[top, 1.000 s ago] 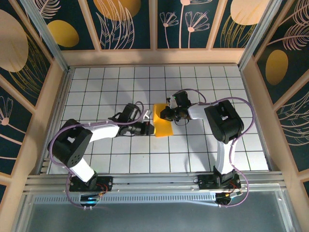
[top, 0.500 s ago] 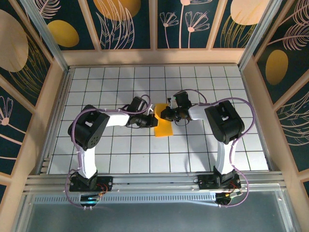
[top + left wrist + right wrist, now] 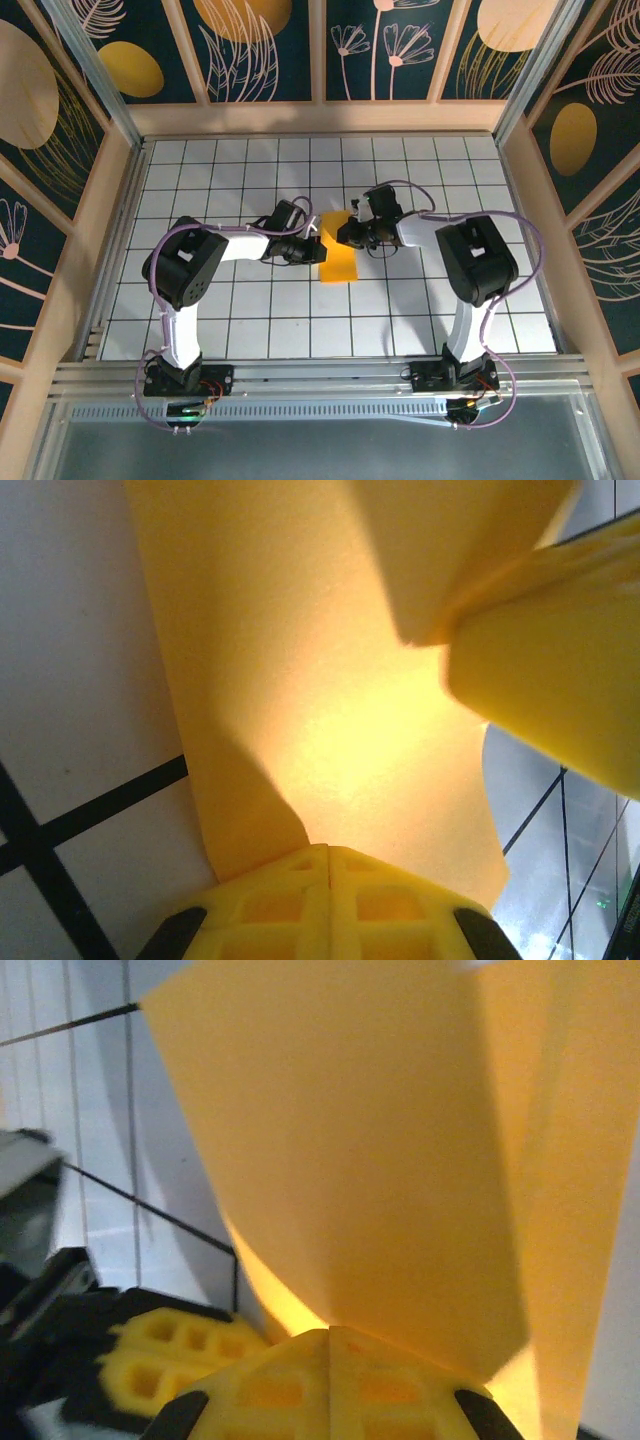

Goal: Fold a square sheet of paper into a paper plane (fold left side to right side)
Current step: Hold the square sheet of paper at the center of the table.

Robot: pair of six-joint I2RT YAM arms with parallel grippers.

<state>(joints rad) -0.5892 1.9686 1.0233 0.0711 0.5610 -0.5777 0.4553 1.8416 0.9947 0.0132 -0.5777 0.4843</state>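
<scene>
Left arm (image 3: 180,275): rises from its base at the near edge and bends sharply at the elbow. The forearm runs rightward and low over the table (image 3: 240,325), toward the middle of the grid.

Left gripper (image 3: 318,248): at the left edge of the sheet of paper (image 3: 338,262). In the left wrist view the left gripper (image 3: 330,855) has its two yellow fingers (image 3: 390,905) pressed flat together along a straight seam, with no gap. The tips sit against the orange-yellow sheet (image 3: 300,680). Cannot tell whether the sheet is pinched or only touched.

Right arm (image 3: 478,262): mirrors the left, with the elbow out to the right and the forearm reaching leftward.

Right gripper (image 3: 342,234): over the far end of the sheet, close to the left gripper. In the right wrist view the right gripper (image 3: 330,1335) is likewise clenched tight, fingers (image 3: 390,1390) meeting on a seam, tips at the sheet (image 3: 380,1140). Grip on the sheet again not resolvable. The other arm's yellow finger lies blurred at lower left.

Sheet: lies on the table at mid-grid between the two wrists. It is folded into a narrow strip, with its long side running away from the bases. A crease runs down its right part in the right wrist view.
</scene>
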